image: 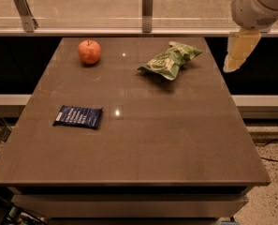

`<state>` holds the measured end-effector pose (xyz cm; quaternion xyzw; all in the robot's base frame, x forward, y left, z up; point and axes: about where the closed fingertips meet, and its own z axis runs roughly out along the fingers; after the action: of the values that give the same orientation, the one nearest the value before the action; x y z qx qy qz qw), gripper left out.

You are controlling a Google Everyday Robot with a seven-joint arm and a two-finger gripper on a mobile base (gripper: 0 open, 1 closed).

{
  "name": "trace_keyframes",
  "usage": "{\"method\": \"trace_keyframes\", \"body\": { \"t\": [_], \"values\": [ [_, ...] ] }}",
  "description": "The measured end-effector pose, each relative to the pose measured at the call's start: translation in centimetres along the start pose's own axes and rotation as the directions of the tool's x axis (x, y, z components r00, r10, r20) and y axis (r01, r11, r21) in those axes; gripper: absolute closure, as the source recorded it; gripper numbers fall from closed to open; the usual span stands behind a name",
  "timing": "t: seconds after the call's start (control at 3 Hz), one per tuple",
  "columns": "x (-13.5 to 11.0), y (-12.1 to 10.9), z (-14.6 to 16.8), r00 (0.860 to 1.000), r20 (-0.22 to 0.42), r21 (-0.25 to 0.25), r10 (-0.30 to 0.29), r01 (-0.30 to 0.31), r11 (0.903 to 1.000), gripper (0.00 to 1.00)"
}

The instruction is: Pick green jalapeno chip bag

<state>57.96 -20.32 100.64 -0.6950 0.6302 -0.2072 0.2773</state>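
The green jalapeno chip bag [170, 60] lies on the brown table [143, 139] at the far right, wrinkly, light green with white lettering, its long axis slanting from lower left to upper right. My gripper [236, 60] hangs from the white arm at the upper right of the camera view, beyond the table's right edge and to the right of the bag, apart from it. Only pale beige fingers pointing down show.
A red apple [89, 51] sits at the far left of the table. A flat dark-blue packet [78, 116] lies at the left middle. A glass rail with metal posts [147, 3] runs along the far edge. The table drops off at the right and front edges.
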Motion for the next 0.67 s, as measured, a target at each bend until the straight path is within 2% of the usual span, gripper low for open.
{"method": "trace_keyframes", "body": {
  "t": [0.33,0.67],
  "values": [
    [0.9,-0.3,0.9,1.000,-0.021,-0.007,0.003,-0.003,1.0000,0.00],
    [1.4,-0.6,2.2,0.999,-0.032,-0.018,-0.025,0.025,0.9995,0.00]
  ]
}}
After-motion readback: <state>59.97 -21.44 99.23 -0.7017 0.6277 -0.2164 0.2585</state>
